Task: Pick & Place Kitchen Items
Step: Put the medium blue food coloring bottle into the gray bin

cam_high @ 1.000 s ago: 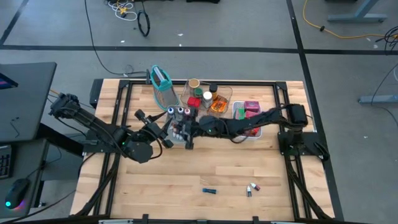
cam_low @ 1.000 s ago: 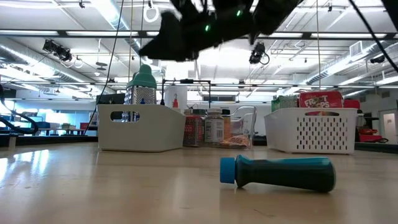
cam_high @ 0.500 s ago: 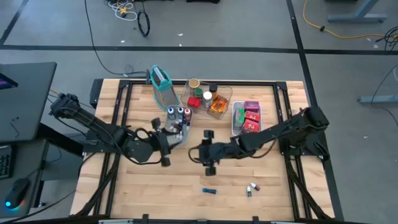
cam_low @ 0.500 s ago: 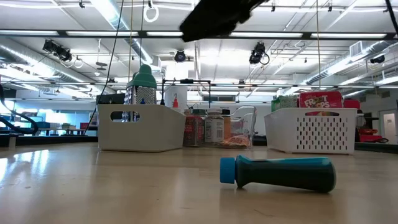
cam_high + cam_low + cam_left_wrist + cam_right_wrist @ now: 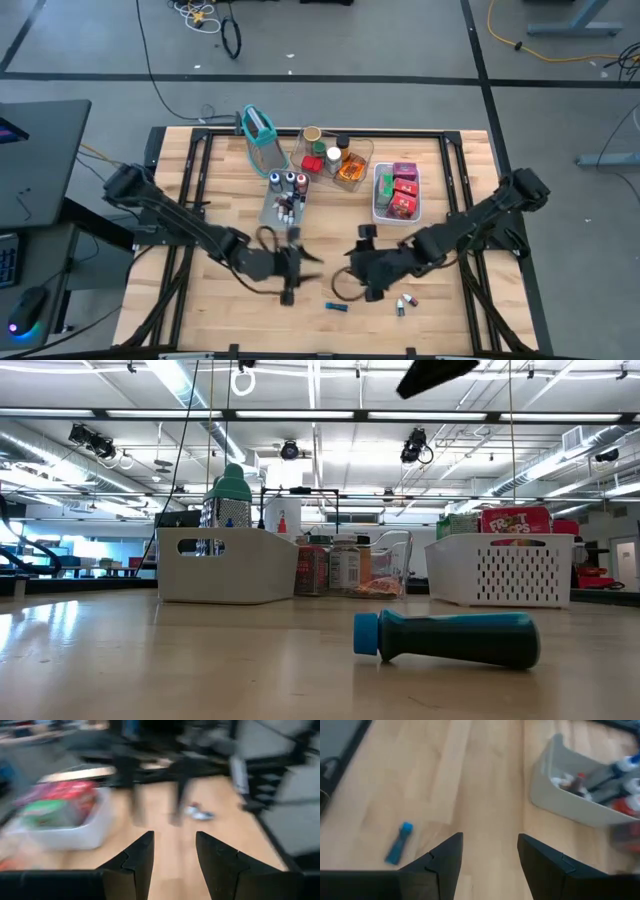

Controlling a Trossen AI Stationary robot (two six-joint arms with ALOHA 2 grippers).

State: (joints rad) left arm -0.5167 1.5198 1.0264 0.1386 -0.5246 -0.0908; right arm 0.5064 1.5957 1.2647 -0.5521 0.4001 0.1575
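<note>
A teal vial with a blue cap (image 5: 336, 307) lies on its side on the wooden table near the front edge. It also shows in the low view (image 5: 450, 638) and the right wrist view (image 5: 399, 843). Two tiny capped vials (image 5: 404, 302) lie to its right and show in the left wrist view (image 5: 199, 813). My left gripper (image 5: 300, 265) hovers open and empty left of the teal vial, as its wrist view (image 5: 174, 837) shows. My right gripper (image 5: 358, 265) hovers open and empty over the middle of the table, with bare wood between its fingers (image 5: 489, 840).
A grey tray (image 5: 283, 200) with vials, a clear tray (image 5: 335, 160) with jars and cans, and a white basket (image 5: 397, 190) with red and green packets stand at the far middle. An upright teal-rimmed holder (image 5: 258, 128) stands at the far left. Bare wood lies along the near edge.
Both grippers have left the trays at the far middle and swept toward the table's near edge. My right gripper has gone from the grey tray toward the near and right. My left gripper has gone near and right as well. The vials on the table have stayed put.
</note>
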